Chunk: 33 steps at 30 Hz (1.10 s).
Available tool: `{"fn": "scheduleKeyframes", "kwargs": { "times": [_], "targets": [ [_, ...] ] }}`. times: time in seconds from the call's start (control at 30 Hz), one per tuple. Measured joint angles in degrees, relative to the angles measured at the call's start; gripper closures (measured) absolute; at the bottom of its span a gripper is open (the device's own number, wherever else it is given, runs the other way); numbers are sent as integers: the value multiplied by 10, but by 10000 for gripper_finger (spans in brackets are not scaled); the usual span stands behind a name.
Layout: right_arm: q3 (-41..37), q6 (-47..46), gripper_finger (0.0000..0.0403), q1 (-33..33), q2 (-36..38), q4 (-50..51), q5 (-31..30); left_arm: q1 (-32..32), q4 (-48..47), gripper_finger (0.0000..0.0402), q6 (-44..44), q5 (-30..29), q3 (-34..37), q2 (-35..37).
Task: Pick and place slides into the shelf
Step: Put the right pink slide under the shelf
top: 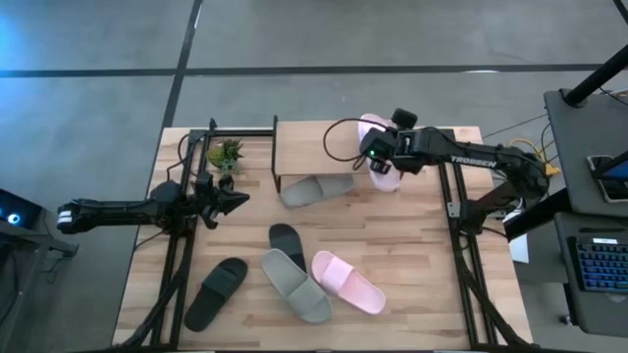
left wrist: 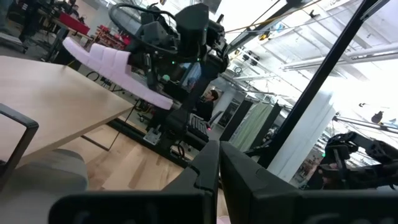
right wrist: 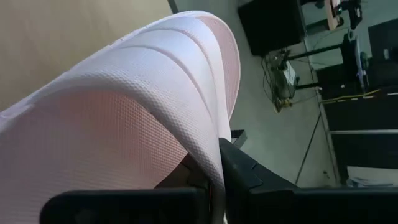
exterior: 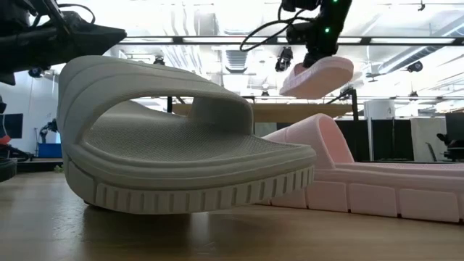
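Wooden tabletop (top: 412, 245) holds four loose slides; one grey slide (top: 316, 188) sits under the shelf (top: 314, 145); right gripper (top: 376, 157), jaws clamped on a pink slide (top: 381, 175), hovers at two o'clock; left jaws closed, idle.

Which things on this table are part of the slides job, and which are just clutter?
Job: held pink slide in right pincer; pink slide; grey slides; black slides; shelf.
Clutter: small plant.

The right claw (left wrist: 163, 74) holds a pale pink slide (left wrist: 115, 68) in the air over the shelf (left wrist: 56, 99).
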State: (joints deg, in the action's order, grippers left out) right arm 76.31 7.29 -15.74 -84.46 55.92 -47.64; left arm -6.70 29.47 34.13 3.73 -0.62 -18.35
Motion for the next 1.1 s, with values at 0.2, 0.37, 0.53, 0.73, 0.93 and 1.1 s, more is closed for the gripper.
{"fn": "scheduleKeyframes", "kwargs": {
  "times": [0.2, 0.37, 0.53, 0.73, 0.93, 1.1],
  "targets": [
    [26, -112, 390, 39, 4, 44, 27, 0, 0, 402, 0, 0, 0, 0],
    [37, -235, 390, 129, 33, 117, 185, 0, 0, 402, 0, -1, 0, 0],
    [-10, -378, 390, 223, 35, 147, 317, 0, 0, 402, 0, -2, 0, 0],
    [-111, -472, 390, 247, -23, 111, 223, 0, 0, 402, 0, -2, 0, 0],
    [-155, -496, 390, 217, -76, 61, 134, 0, 0, 402, 0, -2, 0, 0],
    [-173, -461, 390, 195, -120, 13, 68, 0, -1, 402, 0, -2, 0, -4]
  ]
}}
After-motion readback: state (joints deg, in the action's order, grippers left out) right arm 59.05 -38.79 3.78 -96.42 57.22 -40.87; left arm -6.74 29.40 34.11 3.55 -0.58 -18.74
